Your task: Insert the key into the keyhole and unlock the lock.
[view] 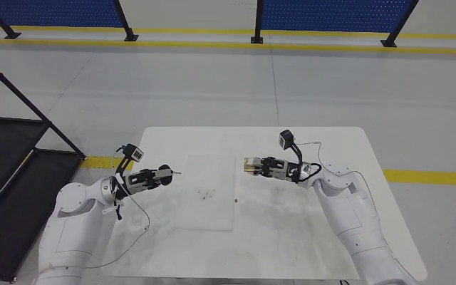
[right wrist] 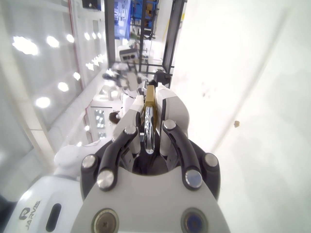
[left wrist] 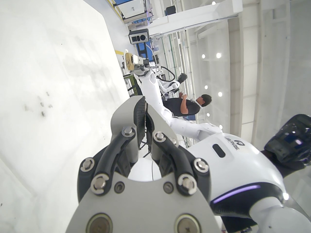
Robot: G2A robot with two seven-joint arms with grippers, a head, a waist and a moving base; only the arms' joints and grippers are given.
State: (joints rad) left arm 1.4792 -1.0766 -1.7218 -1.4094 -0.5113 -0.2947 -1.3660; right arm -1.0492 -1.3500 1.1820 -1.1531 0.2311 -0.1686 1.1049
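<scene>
My left gripper (view: pixel 168 172) hovers over the left part of the white table (view: pixel 299 242), shut on a small thin key (view: pixel 176 172) whose tip points toward the middle. In the left wrist view its fingers (left wrist: pixel 139 112) are pressed together and the key is hidden between them. My right gripper (view: pixel 251 166) is shut on the brass padlock (view: pixel 249 166), held above the table right of centre, facing the key. The lock (right wrist: pixel 150 98) sits between the white pads, its silver shackle (right wrist: pixel 148 127) toward the wrist. A gap of bare table separates key and lock (left wrist: pixel 128 61).
Dark specks (view: pixel 206 192) and a small crumb (view: pixel 236 200) lie on the table's middle. A black rack (view: pixel 21 164) stands off the table's left side. Blue barriers (view: pixel 64 11) line the floor behind.
</scene>
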